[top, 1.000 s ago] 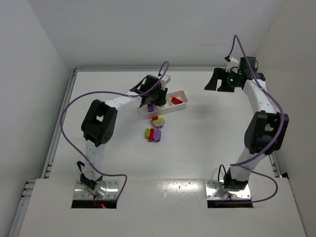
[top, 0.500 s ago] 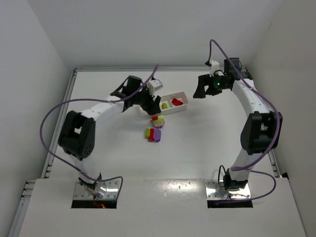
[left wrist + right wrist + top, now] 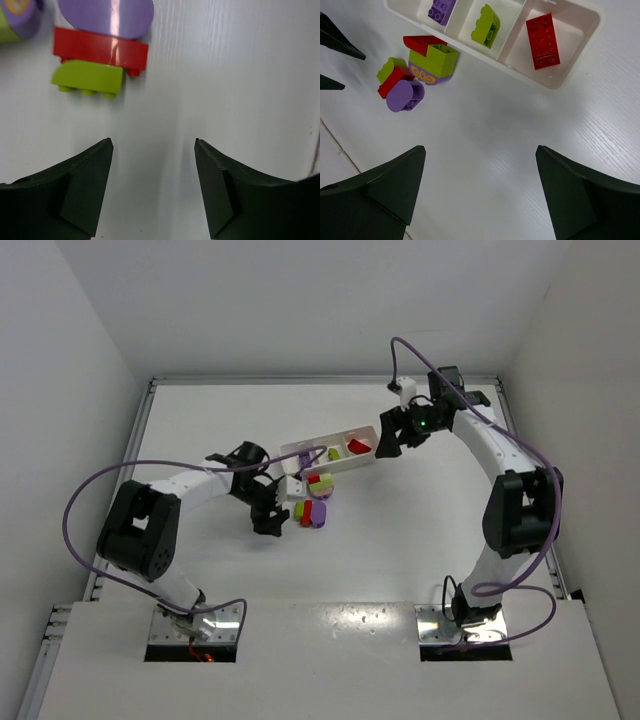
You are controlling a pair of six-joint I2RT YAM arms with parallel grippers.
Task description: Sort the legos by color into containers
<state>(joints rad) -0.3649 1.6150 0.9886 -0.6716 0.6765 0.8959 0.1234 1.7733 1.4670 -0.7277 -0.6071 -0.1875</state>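
Left gripper (image 3: 152, 146) and right gripper (image 3: 480, 150) gape (both empty).

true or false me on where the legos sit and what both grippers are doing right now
Each compartment of the white tray holds one brick: a purple brick, a yellow-green brick, a red brick. True.
The red brick shares a compartment with the purple brick. False: they lie in opposite end compartments.
The left gripper is shut on a brick. False: its jaws stand open and empty, beside the loose bricks.
Loose bricks lie on the table outside the white tray. True.
The right gripper is open and empty. True.
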